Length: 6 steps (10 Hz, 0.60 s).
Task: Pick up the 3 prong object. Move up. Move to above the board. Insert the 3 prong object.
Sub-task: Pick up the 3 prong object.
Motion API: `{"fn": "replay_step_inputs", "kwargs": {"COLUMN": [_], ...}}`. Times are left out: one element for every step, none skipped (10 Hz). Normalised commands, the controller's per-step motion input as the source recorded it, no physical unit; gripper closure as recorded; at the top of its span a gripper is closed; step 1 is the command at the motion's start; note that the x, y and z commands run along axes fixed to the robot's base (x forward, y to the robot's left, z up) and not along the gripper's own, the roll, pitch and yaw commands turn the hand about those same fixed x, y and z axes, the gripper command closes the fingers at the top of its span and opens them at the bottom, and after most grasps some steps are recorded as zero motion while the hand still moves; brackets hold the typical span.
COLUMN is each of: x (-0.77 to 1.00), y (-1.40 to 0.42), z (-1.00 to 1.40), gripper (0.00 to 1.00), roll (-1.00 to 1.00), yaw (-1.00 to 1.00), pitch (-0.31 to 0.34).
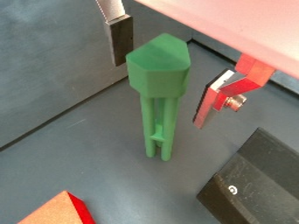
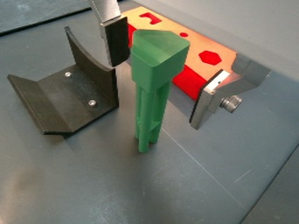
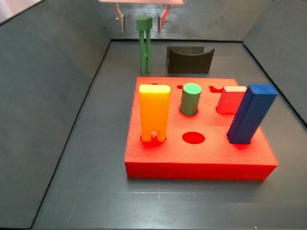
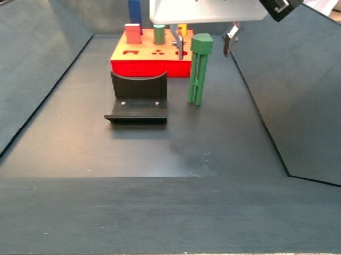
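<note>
Wrist views first: you see the green post [image 1: 162,96] standing straight up on the dark floor [image 1: 70,87]. Its fat top sits between the two fingers of the gripper [image 1: 173,73]. One finger [image 1: 121,39] is on one side of the top and the other finger [image 1: 218,98] is on the other side. You can see a gap on each side, so the fingers are apart and not squeezing the post. A corner of the red board [image 1: 70,210] peeks in at the edge, and a black fixture [image 1: 257,179] stands near the post.

In a wrist view you see the post [image 2: 149,87] again, with the fixture [image 2: 70,87] just beside it and the board [image 2: 205,66] behind it. The gripper [image 2: 163,66] is spread wide around the top (no pad touches the green).

Side view next: you see the post [image 3: 144,49] at the back, under the gripper [image 3: 143,16]. The board [image 3: 198,153] is in front. On it stand an orange block [image 3: 155,112], a short green peg [image 3: 189,99], a small red block [image 3: 232,100] and a blue block [image 3: 250,115]. The fixture [image 3: 188,59] is between the board and the back wall.

In a side view the post [image 4: 200,68] stands on the floor beside the fixture [image 4: 139,105], with the board [image 4: 147,60] behind. The gripper [image 4: 202,32] sits over its top.
</note>
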Motion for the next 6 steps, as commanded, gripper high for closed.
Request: {"fn": "replay_step_inputs", "kwargs": {"x": [0.00, 0.00, 0.00, 0.00, 0.00, 0.00], "y": [0.00, 0.00, 0.00, 0.00, 0.00, 0.00], "z": [0.00, 0.00, 0.00, 0.00, 0.00, 0.00], "gripper": [0.00, 1.00, 1.00, 1.00, 1.00, 1.00], "roll": [0.00, 0.00, 0.00, 0.00, 0.00, 0.00], "yaw": [0.00, 0.00, 0.00, 0.00, 0.00, 0.00], "pitch": [0.000, 0.000, 0.000, 0.000, 0.000, 0.000]}}
